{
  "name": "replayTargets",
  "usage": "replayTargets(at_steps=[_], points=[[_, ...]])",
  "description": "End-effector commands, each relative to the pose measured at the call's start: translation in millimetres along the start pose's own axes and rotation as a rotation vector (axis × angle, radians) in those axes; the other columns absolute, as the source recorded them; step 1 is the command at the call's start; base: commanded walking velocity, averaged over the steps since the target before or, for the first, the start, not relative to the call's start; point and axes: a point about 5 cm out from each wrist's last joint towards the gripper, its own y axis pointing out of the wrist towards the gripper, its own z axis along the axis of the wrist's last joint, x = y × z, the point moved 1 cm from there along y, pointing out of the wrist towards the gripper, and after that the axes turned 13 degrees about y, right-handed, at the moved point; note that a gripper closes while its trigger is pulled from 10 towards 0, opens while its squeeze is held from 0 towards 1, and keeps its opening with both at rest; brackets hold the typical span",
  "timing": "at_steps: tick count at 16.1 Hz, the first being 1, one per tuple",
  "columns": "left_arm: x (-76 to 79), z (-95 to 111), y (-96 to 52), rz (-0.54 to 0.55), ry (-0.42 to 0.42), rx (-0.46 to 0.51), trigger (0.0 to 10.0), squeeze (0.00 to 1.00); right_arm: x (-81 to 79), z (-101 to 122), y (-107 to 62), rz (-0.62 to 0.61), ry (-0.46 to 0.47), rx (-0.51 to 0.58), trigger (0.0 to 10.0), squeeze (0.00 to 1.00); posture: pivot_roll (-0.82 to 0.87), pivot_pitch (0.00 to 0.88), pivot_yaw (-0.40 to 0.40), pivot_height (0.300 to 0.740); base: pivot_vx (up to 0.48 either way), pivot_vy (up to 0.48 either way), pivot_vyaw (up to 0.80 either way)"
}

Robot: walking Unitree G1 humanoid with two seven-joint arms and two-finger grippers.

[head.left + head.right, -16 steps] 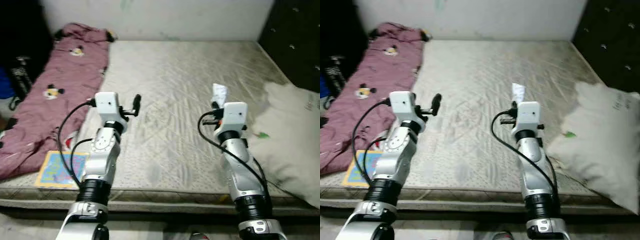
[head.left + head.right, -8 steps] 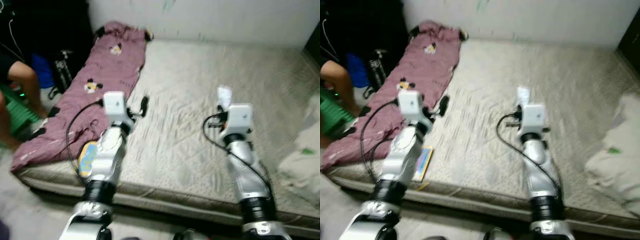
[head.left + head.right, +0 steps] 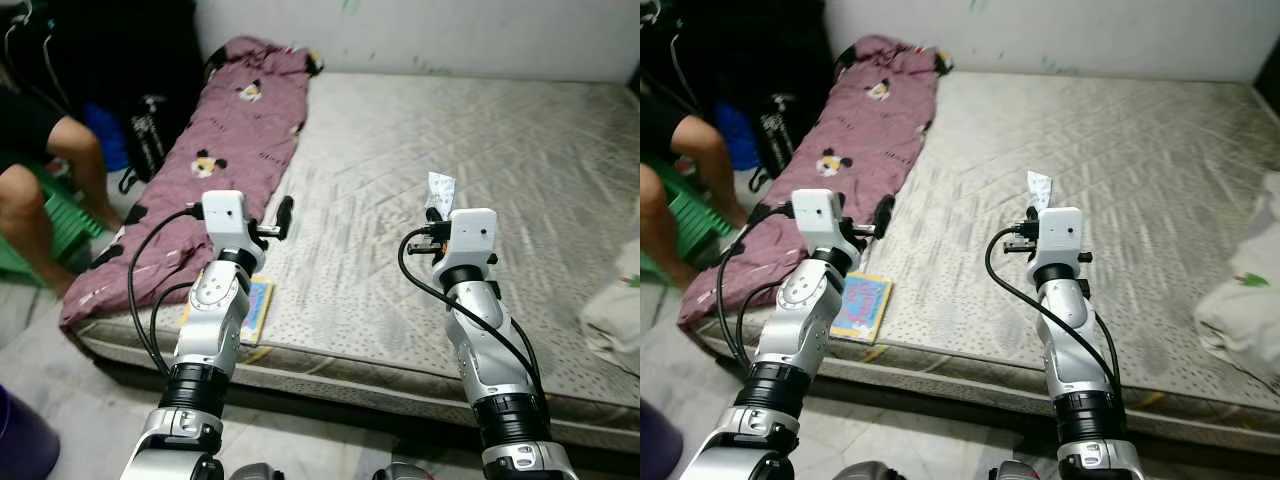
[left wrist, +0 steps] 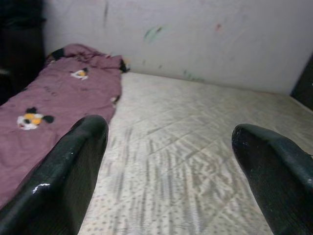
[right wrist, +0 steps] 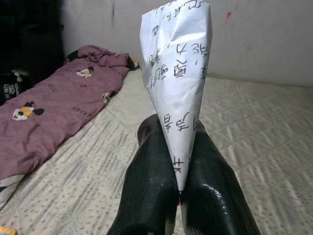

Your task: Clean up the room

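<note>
My right gripper (image 3: 432,213) is shut on a folded white paper slip (image 3: 439,189) with handwriting, held upright above the bare mattress (image 3: 520,150). In the right wrist view the paper slip (image 5: 178,73) stands pinched between the two black fingers (image 5: 151,191). My left gripper (image 3: 285,213) hovers over the mattress's left part, open and holding nothing, its fingers (image 4: 73,166) wide apart. A mauve blanket (image 3: 215,150) with cartoon mouse prints lies along the mattress's left side. A colourful book (image 3: 862,305) rests at the near edge, under my left arm.
A white pillow (image 3: 1240,300) lies at the right edge of the mattress. A person (image 3: 40,150) sits at the left on a green stool (image 3: 55,215), beside a black bag (image 3: 150,130). Bare floor runs in front of the mattress, with a purple object (image 3: 15,440) at bottom left.
The camera has swung left and pulled back, bringing the person, the stool and the floor into view. Both grippers have moved sideways and turned slightly; the right one still holds the paper.
</note>
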Motion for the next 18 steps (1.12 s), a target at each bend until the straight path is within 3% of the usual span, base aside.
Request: replayTargets(at_steps=[1, 8, 11, 18], points=[[-4.8, 4.3, -1.9, -0.001, -0.006, 0.021, 10.0, 0.00, -2.3, 2.5, -1.0, 0.008, 0.006, 0.003, 10.0, 0.00, -0.09, 0.000, 0.071, 0.740, 0.000, 0.000, 0.00], [-2.7, 4.7, -5.2, -0.021, -0.033, 0.026, 10.0, 0.00, -1.9, 0.5, -5.1, 0.010, 0.008, -0.011, 10.0, 0.00, -0.09, 0.000, 0.067, 0.740, 0.304, 0.000, -0.53], [-2.7, 4.1, -5.3, -0.019, -0.038, 0.017, 10.0, 0.00, -1.7, 0.6, -5.4, 0.009, 0.011, -0.014, 10.0, 0.00, -0.09, 0.000, 0.066, 0.740, 0.354, 0.000, 0.00], [-7.7, 0.0, -3.1, 0.009, -0.012, -0.014, 10.0, 0.00, 0.0, 1.3, -6.6, -0.020, 0.036, 0.005, 10.0, 0.00, -0.10, 0.000, 0.107, 0.740, 0.000, 0.000, 0.00]])
